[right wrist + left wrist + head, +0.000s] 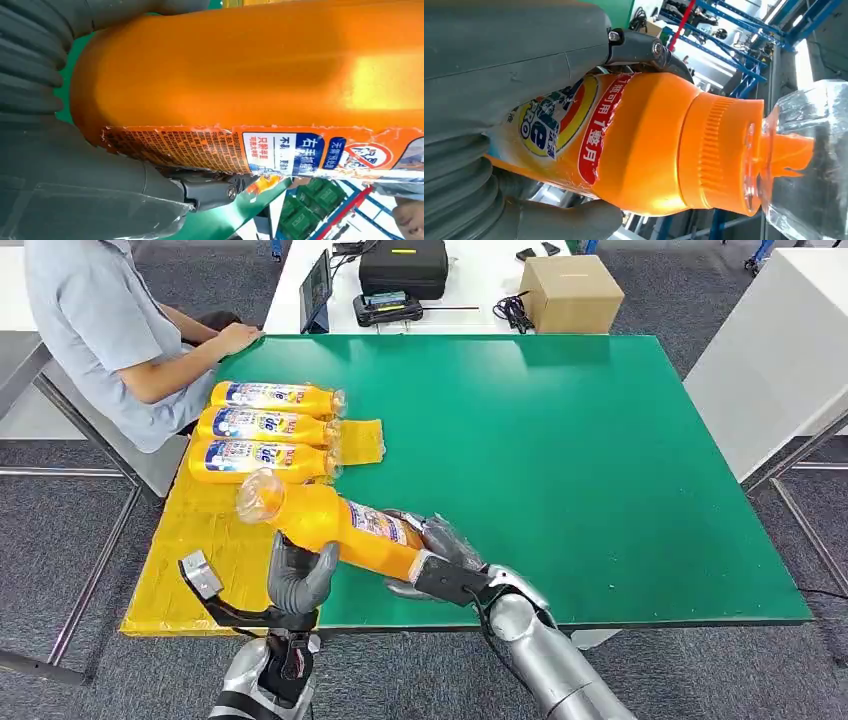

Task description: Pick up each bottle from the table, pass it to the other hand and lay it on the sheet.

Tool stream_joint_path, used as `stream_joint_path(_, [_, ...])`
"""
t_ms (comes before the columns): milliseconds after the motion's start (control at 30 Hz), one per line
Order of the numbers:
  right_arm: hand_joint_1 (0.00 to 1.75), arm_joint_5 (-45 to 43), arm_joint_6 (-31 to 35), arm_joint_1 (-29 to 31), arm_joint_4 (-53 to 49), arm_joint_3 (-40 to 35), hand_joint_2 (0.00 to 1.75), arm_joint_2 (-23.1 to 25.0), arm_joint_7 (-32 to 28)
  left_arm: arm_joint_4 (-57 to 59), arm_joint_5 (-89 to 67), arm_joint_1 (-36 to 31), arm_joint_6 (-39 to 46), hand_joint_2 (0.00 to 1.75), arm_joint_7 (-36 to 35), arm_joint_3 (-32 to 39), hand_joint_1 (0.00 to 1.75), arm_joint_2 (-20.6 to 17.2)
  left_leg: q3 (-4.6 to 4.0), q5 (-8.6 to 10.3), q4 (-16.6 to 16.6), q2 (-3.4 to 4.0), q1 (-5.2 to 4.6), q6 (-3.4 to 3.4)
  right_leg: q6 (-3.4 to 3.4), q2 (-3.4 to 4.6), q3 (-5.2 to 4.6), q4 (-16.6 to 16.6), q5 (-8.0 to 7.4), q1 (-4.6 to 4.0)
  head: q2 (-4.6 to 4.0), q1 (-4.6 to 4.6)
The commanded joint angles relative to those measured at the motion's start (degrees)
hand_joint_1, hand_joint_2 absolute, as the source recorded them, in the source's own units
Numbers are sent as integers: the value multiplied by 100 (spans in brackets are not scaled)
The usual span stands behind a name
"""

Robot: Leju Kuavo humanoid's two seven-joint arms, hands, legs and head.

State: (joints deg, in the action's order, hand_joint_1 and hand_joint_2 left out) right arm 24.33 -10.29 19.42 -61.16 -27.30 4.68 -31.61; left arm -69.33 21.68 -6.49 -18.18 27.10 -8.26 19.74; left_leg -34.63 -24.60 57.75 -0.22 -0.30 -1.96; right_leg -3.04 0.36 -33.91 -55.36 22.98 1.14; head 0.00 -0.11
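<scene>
Left robot hand (300,575), right robot hand (435,555), gripping bottle (335,520)

Grey carpet floor (690,680) surrounds the green counter (560,470). At twelve o'clock, a white desk (480,315) carries a cardboard box (570,292) and black case (403,265).

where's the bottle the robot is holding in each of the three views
Head view: the held bottle lies tilted at lower centre, clear cap toward the yellow sheet, between the left hand and the right hand.
Left wrist view: its neck and clear cap run across the picture.
Right wrist view: its orange base and back label cross the picture.
Shared landmark: the green table.
</scene>
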Motion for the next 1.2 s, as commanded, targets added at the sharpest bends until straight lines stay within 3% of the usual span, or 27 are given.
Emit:
stream_joint_path(33, [175,-120,-85,312,339,-156,175,-56,35,417,41,-243,-168,175,-14,-282,175,-161,15,-5,-1,3,3,9,10,-1,15,1,5,-4,0,0])
stream_joint_path(133, [175,-287,-216,285,367,-83,175,-83,24,378,63,-208,-203,175,-18,-308,175,-167,20,-7,-2,2,4,9,12,-2,20,2,7,-5,0,0])
stream_joint_path(167, [155,-296,-241,291,388,-90,175,-113,27,339,41,-209,-175,175,-27,-328,175,-168,25,-8,-2,0,5,11,14,-5,26,3,9,-7,0,0])
stream_joint_path(200, [44,-296,-277,307,422,-118,175,-149,25,299,-76,-224,-33,175,-39,-370,175,-181,24,-8,-2,-1,4,10,13,-6,26,3,9,-6,0,0])
stream_joint_path(233, [0,-336,-283,296,455,-93,175,-151,27,243,-258,-236,230,175,-45,-403,175,-176,29,-10,-1,-1,8,13,16,-7,32,4,10,-9,0,0])
stream_joint_path(567, [0,-361,-290,305,596,-113,175,-143,79,-1,-442,-171,469,175,-152,-306,175,-38,8,-2,-1,-3,3,7,8,-6,9,2,3,-4,0,2])
stream_joint_path(600, [0,-358,-263,307,614,-106,0,-127,84,-106,-473,-121,528,175,-187,-277,175,-16,18,-8,1,-4,5,11,13,-9,20,0,9,-6,0,-2])
stream_joint_path(1067, [0,-180,127,172,561,17,0,-25,240,-661,-1016,3,954,175,-200,-142,175,-18,18,-8,-1,1,6,11,13,-3,19,3,7,-7,0,0])
stream_joint_path(1200, [0,182,541,-27,257,198,0,6,447,-880,-2995,-78,2396,175,193,-262,175,-235,16,-6,0,-3,5,10,13,-7,17,1,8,-7,0,0])
